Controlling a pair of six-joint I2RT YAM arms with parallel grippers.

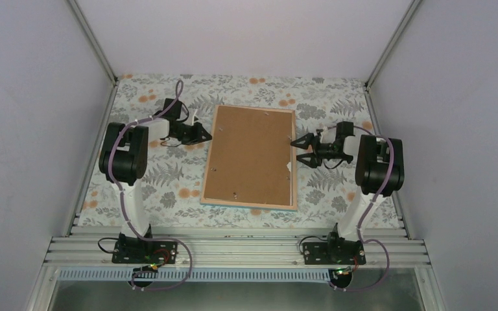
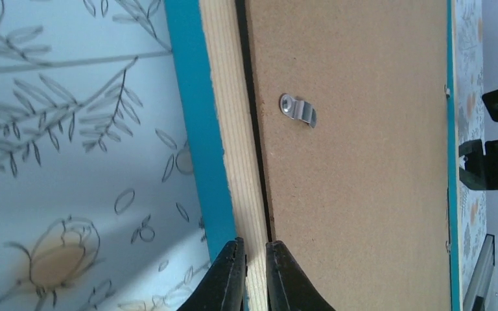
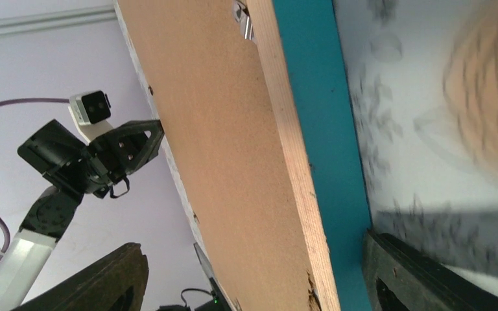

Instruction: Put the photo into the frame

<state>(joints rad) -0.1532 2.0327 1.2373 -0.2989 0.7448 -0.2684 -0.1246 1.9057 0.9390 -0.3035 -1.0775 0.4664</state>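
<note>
**A:** The large rectangular frame with the thin turquoise front rim and light wood back edges (image 2: 233, 129) lies face down in the middle of the floral-patterned desk (image 1: 168, 175). Its plain brown backing board (image 1: 249, 155) faces up. We see no photo anywhere.

**B:** So we cannot tell whether it is under that board. What worries us first?

**A:** The left pincer (image 2: 254, 275) is nearly together, nipping only the narrow wood edge. If we lift there, the strip may slip out, or the frame may swing on that one hold.

**B:** And the right pincer (image 3: 249, 265) stands wide apart, straddling the opposite edge without gripping.

**A:** If it closes unevenly, it could shove the frame sideways against the left hold. We also cannot tell whether the small silver metal clip (image 2: 298, 110) on the board is locked, and prying against it could crack the board.
</note>
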